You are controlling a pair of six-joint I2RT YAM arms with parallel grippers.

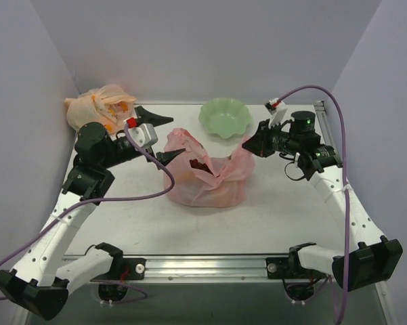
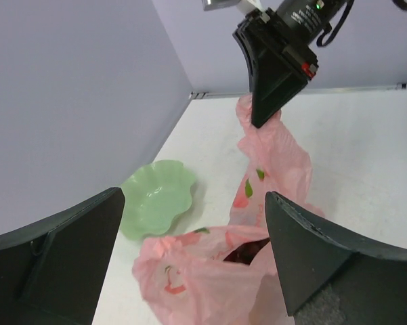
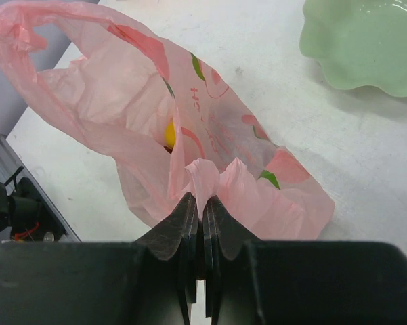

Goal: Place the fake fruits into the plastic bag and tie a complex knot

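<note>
The pink plastic bag [image 1: 206, 183] lies mid-table with its mouth open. Inside it I see a dark red-purple fruit [image 1: 200, 164], also in the left wrist view [image 2: 247, 250], and a yellow fruit [image 3: 168, 133]. The other fruits are hidden. My right gripper [image 1: 247, 145] is shut on the bag's right handle [image 3: 204, 177] and holds it raised. My left gripper [image 1: 166, 139] is open, its jaws above the bag's left handle [image 1: 181, 139] without touching it. In the left wrist view the bag [image 2: 189, 277] lies below the open left gripper [image 2: 195, 196].
An empty green bowl [image 1: 225, 116] stands behind the bag, also in the wrist views [image 2: 156, 200] [image 3: 366, 40]. A pale orange tied bag [image 1: 98, 107] sits in the back left corner. Walls close the left, back and right sides.
</note>
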